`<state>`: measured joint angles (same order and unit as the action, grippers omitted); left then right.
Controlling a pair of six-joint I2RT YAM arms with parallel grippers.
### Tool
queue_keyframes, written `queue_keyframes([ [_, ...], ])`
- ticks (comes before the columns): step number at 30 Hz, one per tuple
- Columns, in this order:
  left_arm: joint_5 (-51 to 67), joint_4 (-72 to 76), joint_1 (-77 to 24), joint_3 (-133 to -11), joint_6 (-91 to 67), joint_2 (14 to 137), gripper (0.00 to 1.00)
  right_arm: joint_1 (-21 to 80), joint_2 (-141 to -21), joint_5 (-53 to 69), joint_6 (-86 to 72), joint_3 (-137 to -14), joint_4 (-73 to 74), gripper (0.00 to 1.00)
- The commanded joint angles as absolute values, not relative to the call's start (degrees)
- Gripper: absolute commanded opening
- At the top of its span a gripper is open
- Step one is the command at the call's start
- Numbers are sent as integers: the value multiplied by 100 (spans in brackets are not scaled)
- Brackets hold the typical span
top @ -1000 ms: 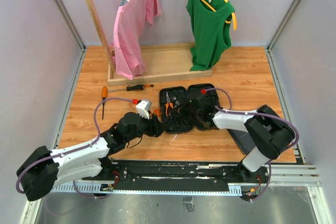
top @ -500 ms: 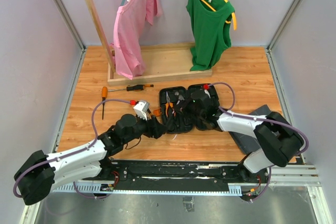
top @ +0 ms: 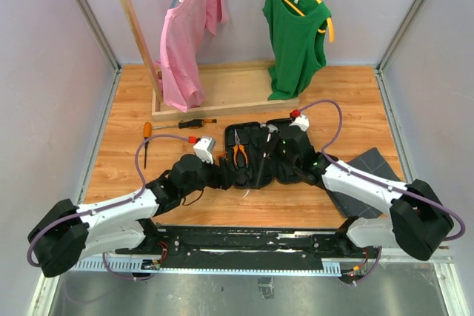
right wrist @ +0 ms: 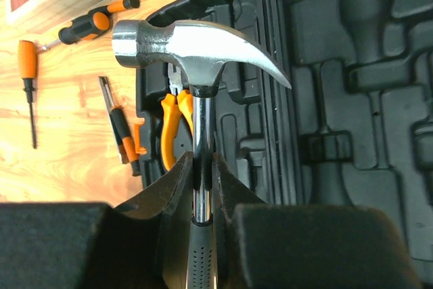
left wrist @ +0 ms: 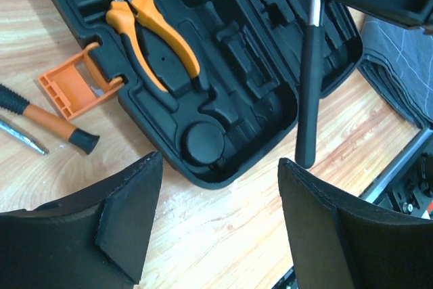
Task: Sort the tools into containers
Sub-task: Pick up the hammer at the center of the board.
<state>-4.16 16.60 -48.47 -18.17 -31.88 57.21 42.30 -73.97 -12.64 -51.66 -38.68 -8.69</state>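
Right now your right arm reaches low across the table (top: 126,109) from the near right, and the right gripper (right wrist: 201,167) is clamped on the hammer (right wrist: 193,49) by its steel shaft just below the head. It holds the hammer over the open case (top: 252,135), handle slanting back toward the case's near edge. Your left arm lies low from the near left, and the left gripper (left wrist: 220,214) is spread wide with nothing between its fingers, above the case's near corner. The pliers (left wrist: 155,38) sit in a slot of the left half. An orange latch (left wrist: 71,89) juts from that half's edge, with a screwdriver (left wrist: 54,123) just beside it. Another screwdriver (top: 196,123) and a third screwdriver (top: 147,138) lie farther left. A grey cloth (top: 366,172) lies under your right arm, and a rack (top: 222,98) with two tops stands behind.
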Motion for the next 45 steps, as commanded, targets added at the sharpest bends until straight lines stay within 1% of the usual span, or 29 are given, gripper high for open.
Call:
queue_keyframes([
  [1, -764, 1649, -4833, -2286, -3015, 6032, 73, 4137, -7016, -1475, -3774, -4072, -739, 1],
  [4, -767, 1805, -4681, -2364, -2945, 6129, 73, 4136, -6863, -1394, -3338, -4105, -659, 1],
  [7, -601, 1995, -4255, -2398, -2977, 6188, 73, 4127, -6795, -1367, -2976, -4262, -409, 2],
  [11, -631, 2158, -3768, -2454, -3070, 6312, 72, 4130, -6978, -1465, -2826, -4809, 232, 2],
  [17, -1194, 2372, -3636, -2624, -3020, 6629, 74, 4073, -7757, -1237, -2768, -5749, 971, 2],
  [23, -1551, 2400, -3551, -2942, -2894, 6847, 75, 4012, -8825, -920, -2787, -6705, 1513, 1],
  [28, -2290, 2277, -3527, -3287, -2932, 6974, 80, 3956, -9678, -697, -2741, -7464, 1919, 1],
  [31, -2524, 2398, -3473, -3287, -2981, 7119, 81, 3942, -10101, -661, -2685, -7849, 2125, 1],
  [37, -2592, 2536, -3463, -3050, -2874, 7313, 81, 3946, -10624, -707, -2625, -8320, 2403, 1],
  [40, -2768, 2530, -3463, -3069, -2816, 7417, 81, 3946, -10786, -708, -2632, -8430, 2551, 1],
  [45, -2692, 2488, -3463, -3142, -2830, 7563, 80, 3945, -10978, -744, -2680, -8523, 2712, 2],
])
